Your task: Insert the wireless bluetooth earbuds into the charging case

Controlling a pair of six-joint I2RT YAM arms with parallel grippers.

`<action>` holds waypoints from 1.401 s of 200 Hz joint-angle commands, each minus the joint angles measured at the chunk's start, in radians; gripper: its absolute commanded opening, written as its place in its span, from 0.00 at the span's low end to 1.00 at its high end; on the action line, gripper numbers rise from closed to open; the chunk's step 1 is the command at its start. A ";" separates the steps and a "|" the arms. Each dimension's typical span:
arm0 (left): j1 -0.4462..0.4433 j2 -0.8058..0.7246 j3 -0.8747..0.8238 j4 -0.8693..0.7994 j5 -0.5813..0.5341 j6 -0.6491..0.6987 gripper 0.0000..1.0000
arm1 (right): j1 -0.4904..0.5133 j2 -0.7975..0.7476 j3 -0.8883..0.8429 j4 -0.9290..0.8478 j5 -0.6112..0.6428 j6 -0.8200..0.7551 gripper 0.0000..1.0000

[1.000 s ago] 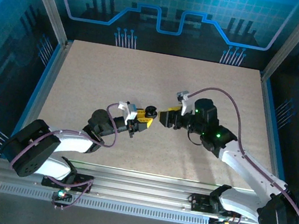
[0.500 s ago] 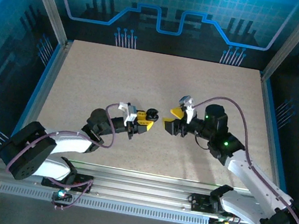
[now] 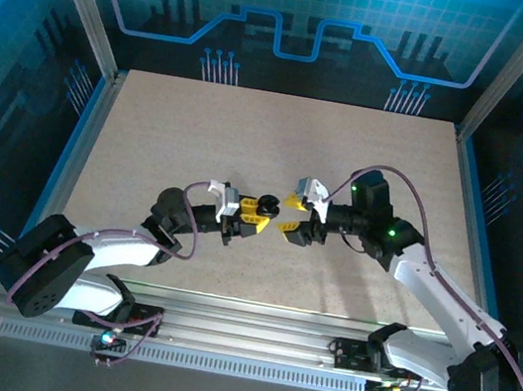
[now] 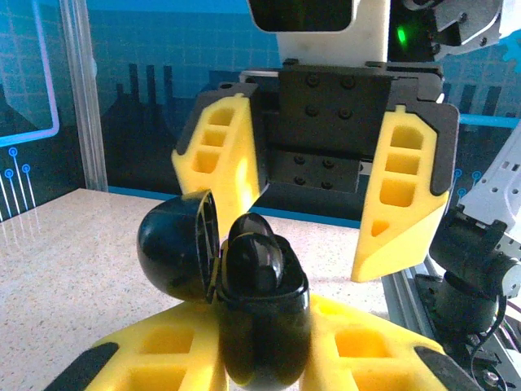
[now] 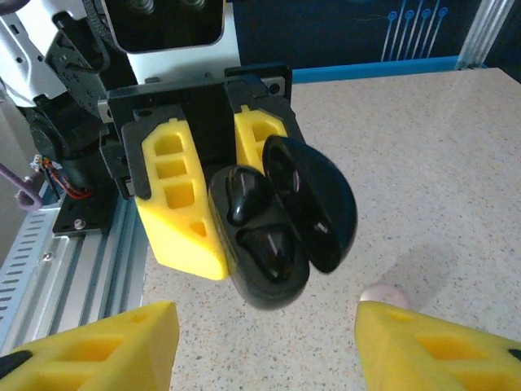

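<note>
Status: left hand [image 3: 259, 214] is clamped on the charging case [image 5: 264, 265]. It grips the lower shell so the lid [image 5: 313, 204] can hang open and the wells face the other arm. Case is held off the worktop [image 3: 172, 130], just on the 6 o'clock side of its centre in the top view. Two black earbuds [image 5: 244, 194] sit in the wells, one above the other. They look seated, can't confirm flush. Right hand [image 3: 289, 214] is at 3 o'clock of the case, fingers apart, nothing between them, nose-to-nose with the opening. My read: placed to press the buds home or flip the lid. Small pale blob [image 5: 383, 293] lies on the worktop at 4 o'clock of the case in the right wrist view. Possibly a whitish bud, too blurred to say.
</note>
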State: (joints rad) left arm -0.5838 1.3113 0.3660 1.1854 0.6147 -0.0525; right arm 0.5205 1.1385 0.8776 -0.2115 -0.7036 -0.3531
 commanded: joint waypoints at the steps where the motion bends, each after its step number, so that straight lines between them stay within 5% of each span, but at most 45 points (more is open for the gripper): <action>1: -0.006 -0.029 0.025 0.018 0.036 0.012 0.23 | -0.008 0.042 0.064 -0.026 -0.085 -0.026 0.59; 63: -0.011 -0.030 0.025 0.011 0.008 0.019 0.23 | 0.008 0.101 0.143 -0.111 -0.180 -0.108 0.54; 152: -0.011 -0.018 0.027 -0.047 -0.075 0.006 0.24 | -0.055 -0.117 0.013 -0.115 -0.180 -0.098 0.49; 205: -0.011 0.007 0.132 -0.311 -0.203 -0.118 0.24 | -0.065 -0.173 -0.126 0.129 0.147 0.309 0.50; 280: -0.027 0.236 0.537 -1.011 -0.296 -0.414 0.20 | -0.080 -0.253 -0.213 0.038 0.531 0.744 0.51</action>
State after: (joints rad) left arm -0.5976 1.4548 0.7792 0.4816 0.3576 -0.3359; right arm 0.4614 0.9043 0.6949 -0.1425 -0.3386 0.1917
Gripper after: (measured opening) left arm 0.214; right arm 0.515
